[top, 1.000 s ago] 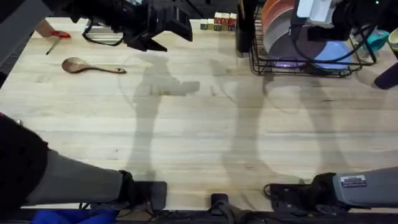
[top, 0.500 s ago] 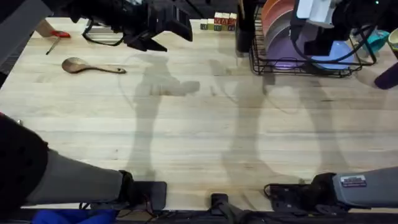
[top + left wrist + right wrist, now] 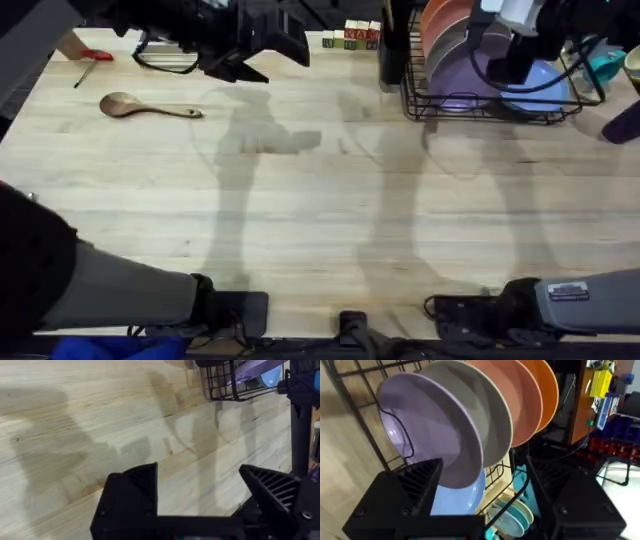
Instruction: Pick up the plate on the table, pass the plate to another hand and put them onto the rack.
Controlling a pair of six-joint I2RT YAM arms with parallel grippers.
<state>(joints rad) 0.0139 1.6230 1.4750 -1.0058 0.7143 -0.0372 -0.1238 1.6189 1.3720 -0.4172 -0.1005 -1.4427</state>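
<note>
Currently the plate (image 3: pixel 432 435) stands on edge in the rack (image 3: pixel 440 100), frontmost in the row, with a grey-white plate (image 3: pixel 485 415) and an orange plate (image 3: pixel 537 390) upright behind it and a light blue plate (image 3: pixel 460 500) lying low just beside it. Right jaws (image 3: pixel 482 492): spread wide, nothing held; the lavender rim sits between the two fingers but I see no contact on either side, so this reads as release done. Left jaws (image 3: pixel 202 492): also wide open and empty, hanging above bare tabletop (image 3: pixel 300 200), well apart from the rack. A wooden spoon (image 3: pixel 150 106) lies at the far left, clear of everything.

Judgement: placement essentially complete; the step in hand is getting the right arm away cleanly. To do it well:
- Lift straight along the plate's plane, jaws kept wide, so neither finger drags the rim out of its slot.
- Avoid any sideways swing until clear of the wire dividers and neighbouring plates.
- Check the plate stays seated and does not tip toward the tabletop side.
</note>
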